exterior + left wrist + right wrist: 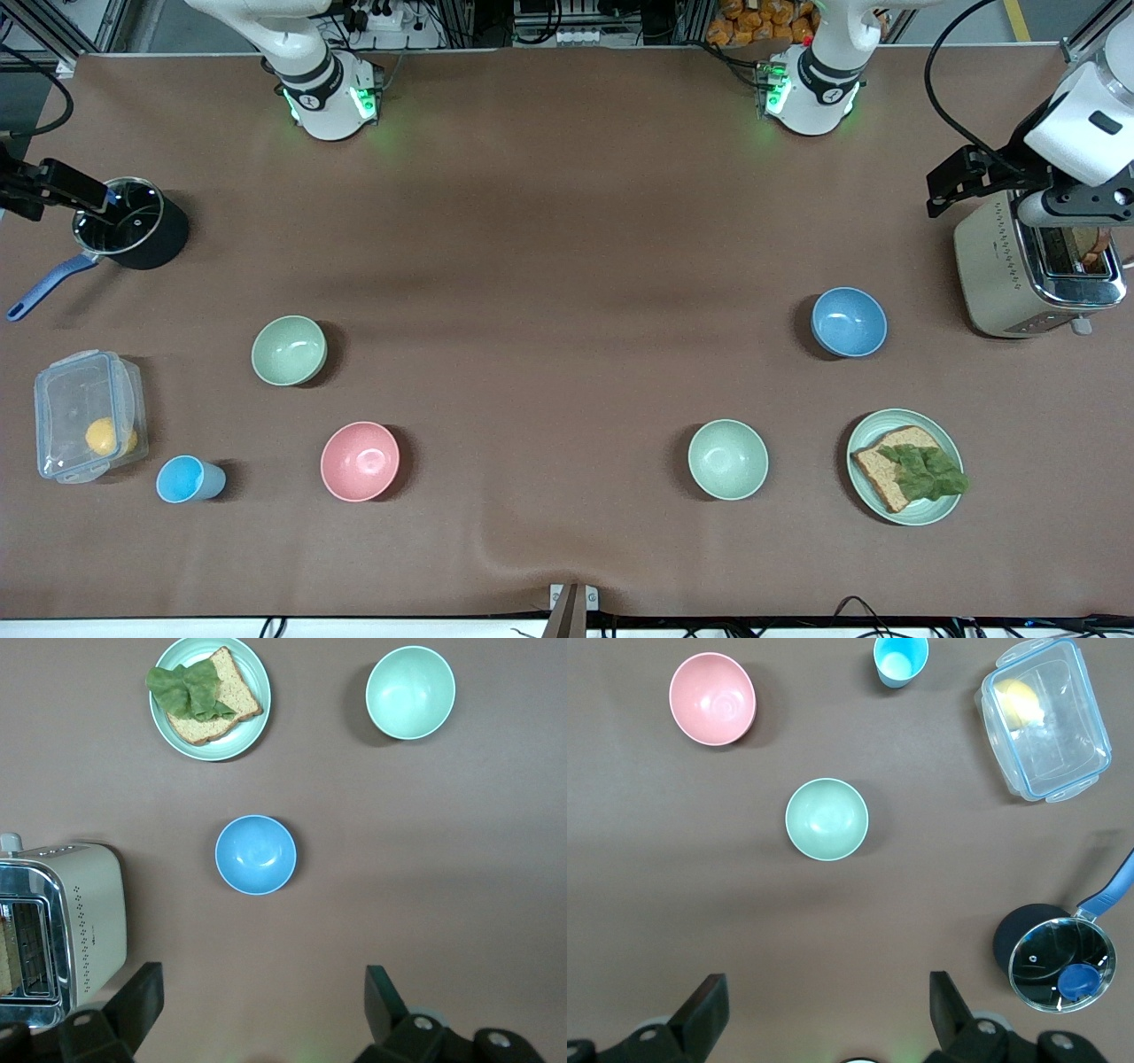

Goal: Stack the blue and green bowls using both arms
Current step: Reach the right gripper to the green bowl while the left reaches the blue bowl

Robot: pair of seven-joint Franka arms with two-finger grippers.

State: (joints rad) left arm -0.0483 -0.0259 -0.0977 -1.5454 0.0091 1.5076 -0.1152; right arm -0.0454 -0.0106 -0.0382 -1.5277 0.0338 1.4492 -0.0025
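Left gripper (260,1005) held open above toaster (1032,266), right gripper (824,1008) open by pot (133,226). Blue bowl (849,322) sits toward left arm's end, green bowl (289,351) toward right arm's. Risk: paler mint bowl (728,459) could be mistaken for it.

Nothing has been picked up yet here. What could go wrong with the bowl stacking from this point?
Two similar green bowls sit out: the green bowl near the right arm's end and a paler mint-green bowl, so the wrong one might get grasped. The blue bowl lies beside the toaster, so the open left end effector could clip it. The bowls are widely separated, so carrying risks slips.
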